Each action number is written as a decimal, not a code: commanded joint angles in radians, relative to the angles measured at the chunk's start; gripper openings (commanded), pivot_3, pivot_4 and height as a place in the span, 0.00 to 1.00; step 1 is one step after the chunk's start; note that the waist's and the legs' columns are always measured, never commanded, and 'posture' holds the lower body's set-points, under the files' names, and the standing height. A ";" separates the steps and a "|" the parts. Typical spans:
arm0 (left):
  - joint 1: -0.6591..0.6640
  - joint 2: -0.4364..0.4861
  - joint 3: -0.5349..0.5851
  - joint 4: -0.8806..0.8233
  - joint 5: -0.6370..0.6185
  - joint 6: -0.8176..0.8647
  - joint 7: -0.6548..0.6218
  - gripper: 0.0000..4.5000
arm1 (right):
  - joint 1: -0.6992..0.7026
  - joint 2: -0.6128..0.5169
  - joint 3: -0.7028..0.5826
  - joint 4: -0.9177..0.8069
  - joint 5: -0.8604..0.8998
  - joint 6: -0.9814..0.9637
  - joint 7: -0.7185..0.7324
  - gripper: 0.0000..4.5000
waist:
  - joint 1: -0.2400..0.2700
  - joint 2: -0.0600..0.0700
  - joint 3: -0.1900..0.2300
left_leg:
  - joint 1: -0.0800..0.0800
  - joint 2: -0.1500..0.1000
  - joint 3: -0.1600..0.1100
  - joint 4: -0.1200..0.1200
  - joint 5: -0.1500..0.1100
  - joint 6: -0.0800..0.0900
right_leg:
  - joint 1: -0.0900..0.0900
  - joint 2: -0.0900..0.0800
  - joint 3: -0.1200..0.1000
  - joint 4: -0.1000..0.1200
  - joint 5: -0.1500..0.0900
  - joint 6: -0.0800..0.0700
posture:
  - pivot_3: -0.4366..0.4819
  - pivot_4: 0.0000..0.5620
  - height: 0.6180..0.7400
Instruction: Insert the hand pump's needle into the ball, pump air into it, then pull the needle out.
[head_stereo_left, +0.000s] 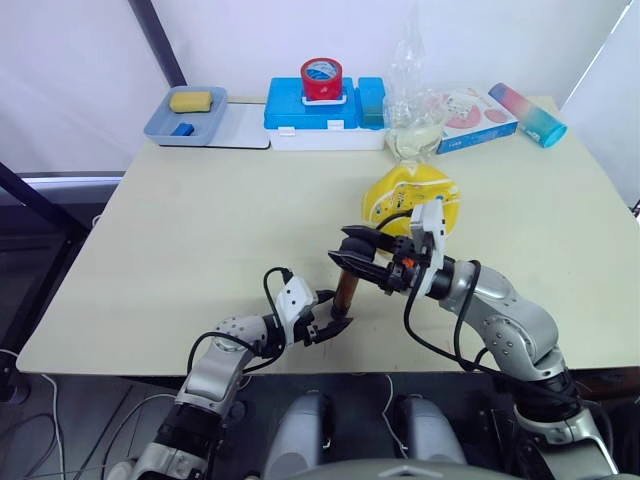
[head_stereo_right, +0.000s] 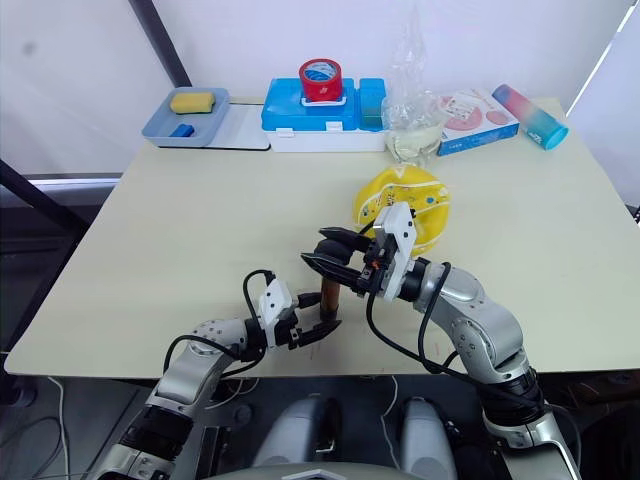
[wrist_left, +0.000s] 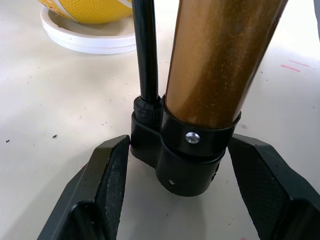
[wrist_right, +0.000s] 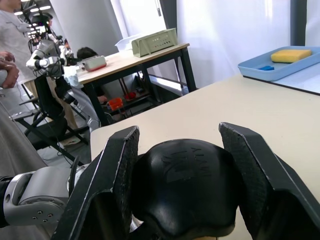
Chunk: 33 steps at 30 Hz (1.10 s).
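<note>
Left claw (head_stereo_left: 335, 326) wide around base of upright hand pump (head_stereo_left: 347, 287) | right claw (head_stereo_left: 362, 262) gripping pump's top cap | ball (head_stereo_left: 413, 196) behind on worktop (head_stereo_left: 180, 250) | step: taking hold of pump; next likely left claw closing on base.

I see a hand pump (wrist_left: 220, 65) with a glittery gold-bronze barrel and black caps. The ball (head_stereo_left: 405, 195) is yellow with white seams. Both grippers show black fingers (wrist_left: 107, 180). The table (head_stereo_left: 180, 250) is pale beige.
</note>
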 joint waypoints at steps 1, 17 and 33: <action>0.002 -0.004 -0.005 -0.019 -0.003 -0.023 0.000 0.73 | -0.023 0.008 -0.016 -0.030 0.012 -0.008 -0.003 0.45 | -0.002 0.000 0.000 | 0.000 0.000 0.000 0.000 0.000 0.000 | 0.000 0.000 0.000 0.000 0.000 0.000 | 0.48 0.27 1.00; -0.016 -0.004 -0.023 0.000 0.006 -0.041 -0.031 0.24 | -0.017 0.003 -0.019 -0.038 0.019 -0.004 0.004 0.45 | -0.012 0.000 0.000 | 0.000 0.000 0.000 0.000 0.000 0.000 | 0.000 0.000 0.000 0.000 0.000 0.000 | 0.48 0.27 1.00; -0.108 0.034 -0.117 0.082 -0.001 -0.117 -0.291 0.24 | 0.081 -0.171 -0.065 -0.149 0.138 0.004 0.184 0.45 | -0.012 0.000 0.000 | 0.000 0.000 0.000 -0.001 0.002 0.004 | 0.000 -0.004 -0.001 -0.001 0.000 0.000 | 0.48 0.27 1.00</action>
